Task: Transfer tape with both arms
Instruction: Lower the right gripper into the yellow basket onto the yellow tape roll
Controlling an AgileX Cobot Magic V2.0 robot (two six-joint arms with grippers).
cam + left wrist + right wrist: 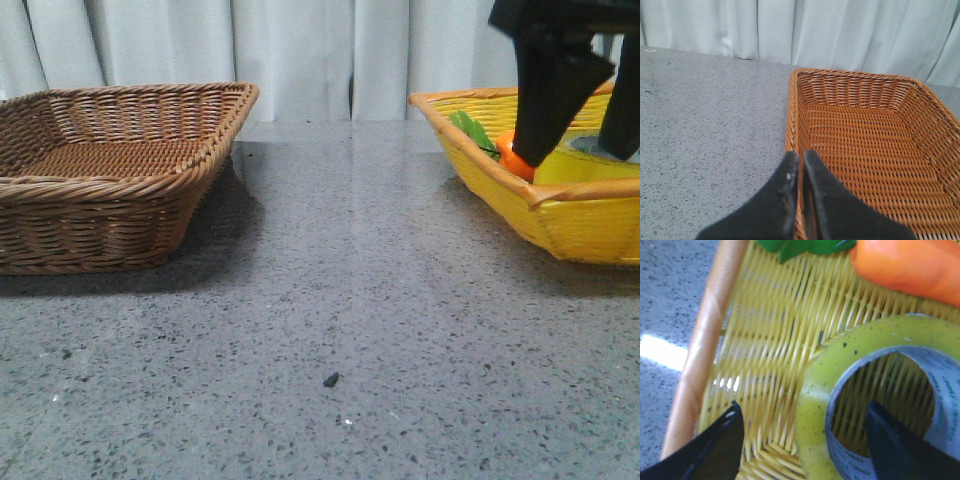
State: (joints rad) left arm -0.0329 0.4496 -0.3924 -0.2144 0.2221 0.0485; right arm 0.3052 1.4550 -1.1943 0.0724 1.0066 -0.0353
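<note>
The yellow tape roll lies flat in the yellow basket, its white core printed in green. In the front view its top shows above the basket's rim. My right gripper is open and straddles the roll's wall: one finger is outside, the other is inside the core. In the front view it hangs over the yellow basket. My left gripper is shut and empty, above the near rim of the brown wicker basket. It is out of the front view.
An orange carrot with green leaves lies in the yellow basket beside the tape; it also shows in the front view. The brown basket stands at the left. Grey speckled table lies between the baskets. White curtain behind.
</note>
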